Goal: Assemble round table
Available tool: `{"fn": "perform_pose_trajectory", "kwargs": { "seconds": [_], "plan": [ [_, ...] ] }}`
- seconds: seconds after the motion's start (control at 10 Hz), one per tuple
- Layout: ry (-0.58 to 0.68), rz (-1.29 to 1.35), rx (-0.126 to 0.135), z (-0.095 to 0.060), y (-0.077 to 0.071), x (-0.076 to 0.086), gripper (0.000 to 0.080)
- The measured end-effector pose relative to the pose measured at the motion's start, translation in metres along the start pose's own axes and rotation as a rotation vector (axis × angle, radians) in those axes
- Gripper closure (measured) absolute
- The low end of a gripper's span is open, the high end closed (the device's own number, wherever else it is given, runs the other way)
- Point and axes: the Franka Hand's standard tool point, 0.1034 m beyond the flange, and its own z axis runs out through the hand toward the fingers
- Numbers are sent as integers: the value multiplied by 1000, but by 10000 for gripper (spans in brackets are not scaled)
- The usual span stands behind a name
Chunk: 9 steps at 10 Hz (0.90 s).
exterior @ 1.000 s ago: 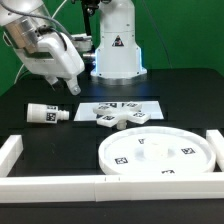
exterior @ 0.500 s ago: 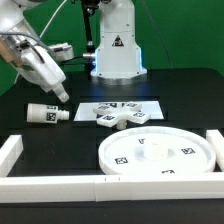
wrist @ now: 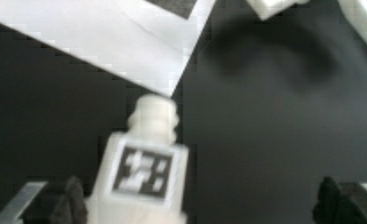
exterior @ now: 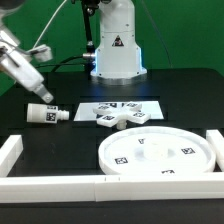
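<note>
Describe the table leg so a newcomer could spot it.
Start at the big round disc, then look beyond it to the marker board. Off the board toward the exterior view's left lies the leg: a short white cylinder on its side, not cross-shaped like the foot.

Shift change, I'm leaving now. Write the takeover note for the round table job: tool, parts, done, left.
The tool is open and empty, hovering just over the leg.
The leg lies on its side at the exterior view's left, apart from the other parts.
The foot lies flat at the near edge of the marker board.
The disc lies rim up behind the front rail.
Done: nothing joined.
Left: probably grasp the leg, then join leg, disc and foot.
</note>
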Motion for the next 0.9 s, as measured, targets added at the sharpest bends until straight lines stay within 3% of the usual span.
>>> {"fn": "perform_pose_trajectory", "kwargs": {
  "seconds": [0.3, 0.4, 0.6, 0.8, 0.9],
  "plan": [
    [-3, -7, -5, 2, -2, -2, 150],
    [-24, -19, 4, 2, 1, -1, 150],
    [-85, 23, 33, -4, 15, 18, 150],
    [-124, 71, 55, 7, 23, 26, 150],
    [-124, 67, 53, 8, 22, 25, 150]
  ]
}}
